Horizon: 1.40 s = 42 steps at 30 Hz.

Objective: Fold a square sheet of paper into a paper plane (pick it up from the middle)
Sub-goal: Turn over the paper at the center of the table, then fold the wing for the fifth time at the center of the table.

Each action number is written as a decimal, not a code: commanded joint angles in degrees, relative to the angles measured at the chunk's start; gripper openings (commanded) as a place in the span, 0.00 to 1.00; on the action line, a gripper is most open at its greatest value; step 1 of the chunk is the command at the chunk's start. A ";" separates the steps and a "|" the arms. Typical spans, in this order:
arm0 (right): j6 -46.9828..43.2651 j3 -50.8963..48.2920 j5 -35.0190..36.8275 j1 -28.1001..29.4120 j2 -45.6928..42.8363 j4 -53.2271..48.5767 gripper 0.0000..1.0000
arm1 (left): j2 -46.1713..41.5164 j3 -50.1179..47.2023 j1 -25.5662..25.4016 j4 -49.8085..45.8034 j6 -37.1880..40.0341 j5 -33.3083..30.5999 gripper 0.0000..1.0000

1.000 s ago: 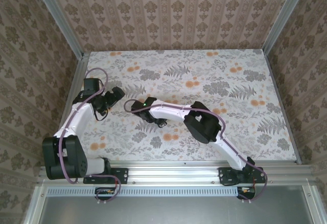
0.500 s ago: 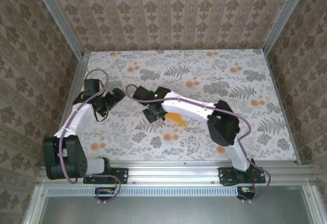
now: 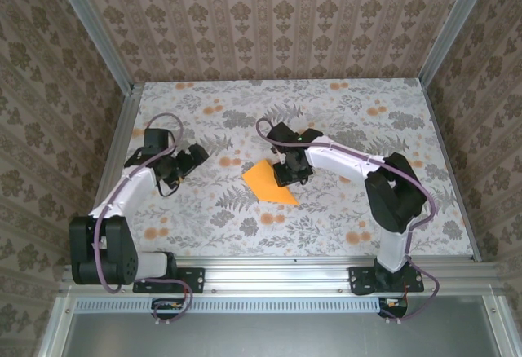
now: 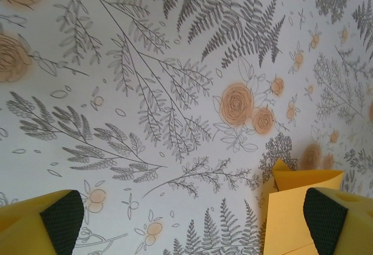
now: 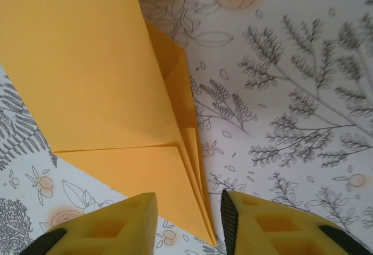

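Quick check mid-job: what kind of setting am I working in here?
Likely a staged robot test cell, not a home: aluminium frame rails, wallpaper-patterned walls, and a floral-print tabletop bearing the folded orange paper.

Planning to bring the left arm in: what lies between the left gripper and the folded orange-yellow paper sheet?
Bare flower-printed table cover, seen in the top view, separates the open left gripper from the folded orange-yellow paper sheet.

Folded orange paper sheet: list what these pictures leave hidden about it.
Top external: the folded orange paper sheet's right edge, under the right gripper.
Left wrist: its lower part, cut by the bottom edge and the left gripper's finger.
Right wrist: its top and left, cut by the edges.
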 commanded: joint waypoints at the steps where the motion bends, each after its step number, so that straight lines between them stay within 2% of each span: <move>1: -1.71 -0.88 -3.76 0.27 1.63 0.64 0.34 | 1.64 -1.33 -1.51 0.70 -1.54 -0.44 1.00; 15: 1.84 -1.64 -4.47 -2.24 7.80 4.17 0.22 | 3.39 -2.02 -5.17 1.78 -3.16 -0.71 1.00; 21: 8.74 -4.90 -9.76 -3.75 7.20 8.53 0.18 | 3.18 -3.83 -7.71 3.09 -4.67 -0.05 1.00; 25: 16.36 -6.60 -13.06 -3.38 6.90 11.69 0.16 | 2.37 -6.15 -11.03 6.02 -7.26 0.99 0.99; 27: 19.39 -7.20 -13.80 -2.60 6.62 13.38 0.16 | 1.87 -7.48 -13.38 7.98 -8.82 1.36 0.97; 32: 26.31 -6.95 -14.14 -0.98 6.78 16.12 0.15 | 1.27 -11.05 -20.43 15.36 -13.79 2.50 0.85; 37: 28.19 -6.39 -13.62 -0.73 7.47 16.06 0.15 | 3.77 -13.02 -27.24 24.88 -17.58 2.77 0.79; 42: 28.17 -6.59 -13.01 -0.77 7.59 15.77 0.15 | 8.75 -12.54 -30.39 32.26 -18.97 2.87 0.66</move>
